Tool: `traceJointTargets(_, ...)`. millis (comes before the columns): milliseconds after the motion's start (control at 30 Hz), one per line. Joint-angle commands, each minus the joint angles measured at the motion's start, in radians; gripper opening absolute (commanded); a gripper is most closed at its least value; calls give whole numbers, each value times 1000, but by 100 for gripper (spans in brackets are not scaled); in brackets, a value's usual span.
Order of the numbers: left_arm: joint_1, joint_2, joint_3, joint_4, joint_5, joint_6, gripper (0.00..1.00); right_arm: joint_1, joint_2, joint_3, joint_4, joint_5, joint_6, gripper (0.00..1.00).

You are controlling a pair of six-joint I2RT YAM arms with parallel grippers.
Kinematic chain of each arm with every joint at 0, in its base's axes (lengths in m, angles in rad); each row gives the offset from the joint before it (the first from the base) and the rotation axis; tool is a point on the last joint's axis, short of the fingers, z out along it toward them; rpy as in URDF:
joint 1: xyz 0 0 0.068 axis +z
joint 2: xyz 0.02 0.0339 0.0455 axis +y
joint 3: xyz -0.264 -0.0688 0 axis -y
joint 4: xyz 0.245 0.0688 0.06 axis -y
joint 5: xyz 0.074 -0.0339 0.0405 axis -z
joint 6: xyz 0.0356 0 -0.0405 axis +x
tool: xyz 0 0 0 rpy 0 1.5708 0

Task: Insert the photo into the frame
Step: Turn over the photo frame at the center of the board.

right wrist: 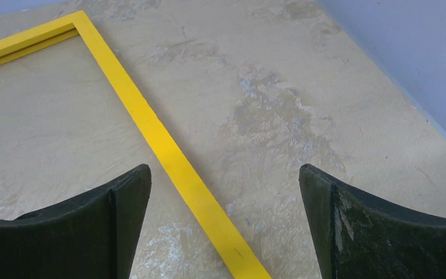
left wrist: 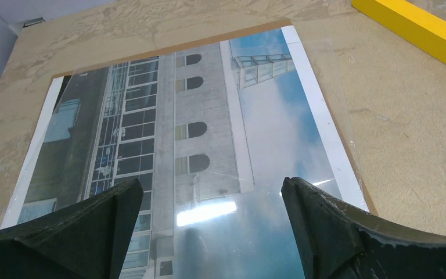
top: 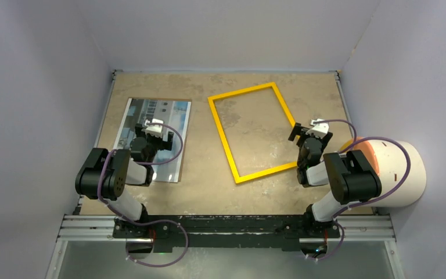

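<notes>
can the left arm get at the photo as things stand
Not directly: the left pincer hangs open directly over the photo, lying flat on a brown board, but a clear sheet lies over the photo.

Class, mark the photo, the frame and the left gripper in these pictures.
photo (left wrist: 203,116), left wrist view, on the building's pale wall.
frame (right wrist: 164,145), right wrist view, on its yellow side bar.
left gripper (left wrist: 211,183), left wrist view, midway between its open jaws.

no readable text or labels
</notes>
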Motion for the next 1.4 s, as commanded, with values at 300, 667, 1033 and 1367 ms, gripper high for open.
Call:
traceJointTargets(300,7,-1,14,39,-3,-16,100,-1,-12,2,48,5,2,99)
traceJointTargets(667,57,-70,363,-568,69,-25,100,42,-129,104,-242,106,-18,99)
traceJointTargets(1033,120,74,963,-1371,139,10,95,12,27,831,-1287,-202,502,99)
traceJointTargets(1367,167,136,1143,-1684,283,30,88,462,252,1105,-1509,-118,314,99)
